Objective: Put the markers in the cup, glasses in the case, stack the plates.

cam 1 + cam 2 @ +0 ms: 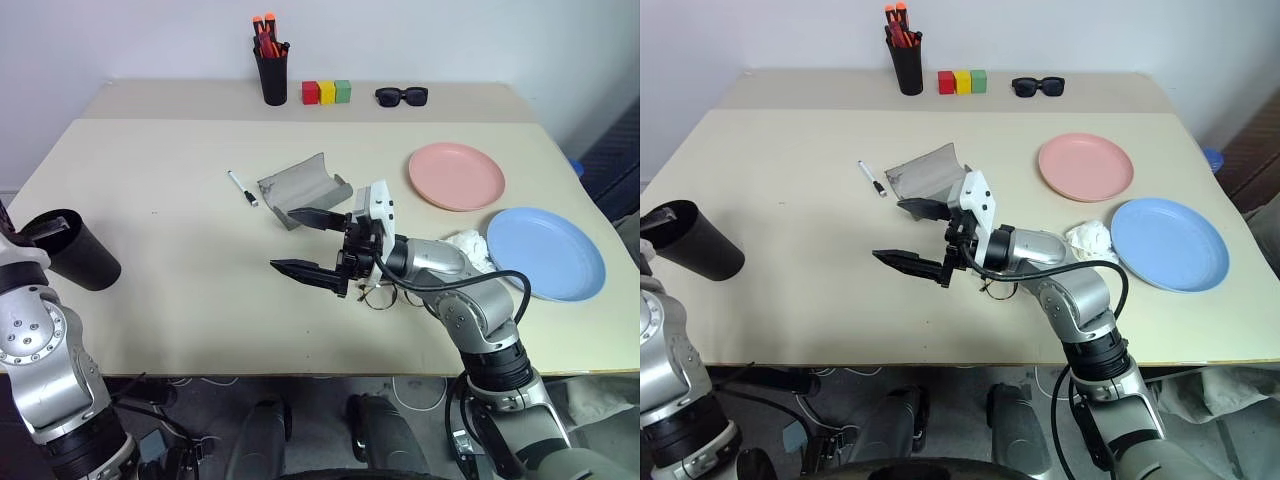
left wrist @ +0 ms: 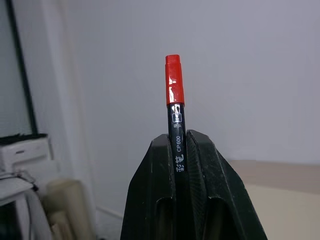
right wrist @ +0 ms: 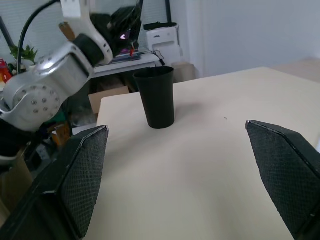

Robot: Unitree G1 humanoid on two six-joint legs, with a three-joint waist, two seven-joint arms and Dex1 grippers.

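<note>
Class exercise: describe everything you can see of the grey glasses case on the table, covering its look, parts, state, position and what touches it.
The grey case looks felt-like, an oblong curved shell. It lies open on the beige table, its hollow inside exposed and apparently empty. It sits near the table's middle, beside the white marker, with a gap between them. The right gripper, fingers wide open, hovers just in front of it without touching.

The beige surface (image 1: 180, 260) looks smooth and matt. The wide black tapered plastic cup (image 3: 156, 97) has a dull sheen. The red-capped black marker (image 2: 175, 100) is glossy plastic. The grey oblong case (image 1: 300, 187) looks felt-like, soft and matt. The salmon pink round plate (image 1: 456, 176) and the light blue round plate (image 1: 546, 252) look like smooth plastic.
</note>
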